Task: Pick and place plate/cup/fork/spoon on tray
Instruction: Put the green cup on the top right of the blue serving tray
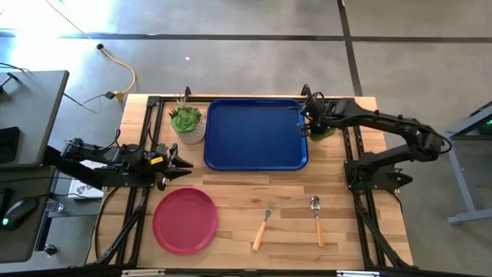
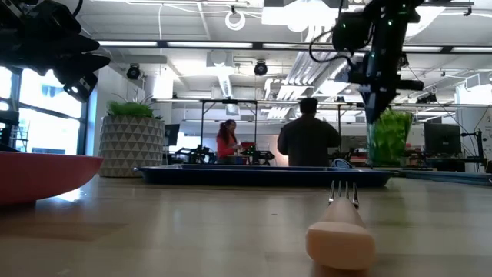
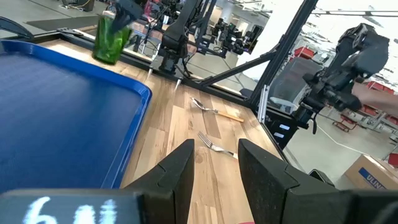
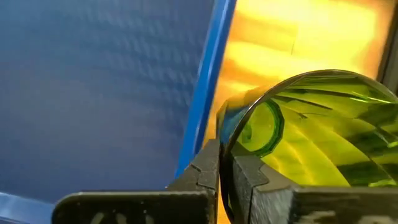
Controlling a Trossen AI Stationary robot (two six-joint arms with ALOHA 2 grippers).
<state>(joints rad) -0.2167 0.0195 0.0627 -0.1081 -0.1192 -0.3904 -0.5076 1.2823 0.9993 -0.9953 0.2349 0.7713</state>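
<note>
The green cup (image 1: 320,130) is at the dark blue tray's (image 1: 255,135) right rim, and my right gripper (image 1: 309,121) is shut on it; the cup also shows in the low view (image 2: 390,138) and the left wrist view (image 3: 111,38). The pink-red plate (image 1: 184,220) lies flat at the near left. The fork (image 1: 263,225) and the spoon (image 1: 317,220) lie side by side on the wood near the front edge. My left gripper (image 1: 181,163) is open and empty, between the plate and the tray's left end, fingers pointing right. My right gripper pinches the cup's rim wall (image 4: 225,152), one finger (image 4: 208,171) outside and one (image 4: 245,177) inside the cup. The fingers come from above. The cup hangs slightly tilted beside the tray's right rim; whether its base touches the table I cannot tell.
A white pot with a green succulent (image 1: 187,123) stands at the tray's far left corner. Dark frame rails (image 1: 355,165) run along both table sides. People (image 2: 307,142) stand in the room beyond the table.
</note>
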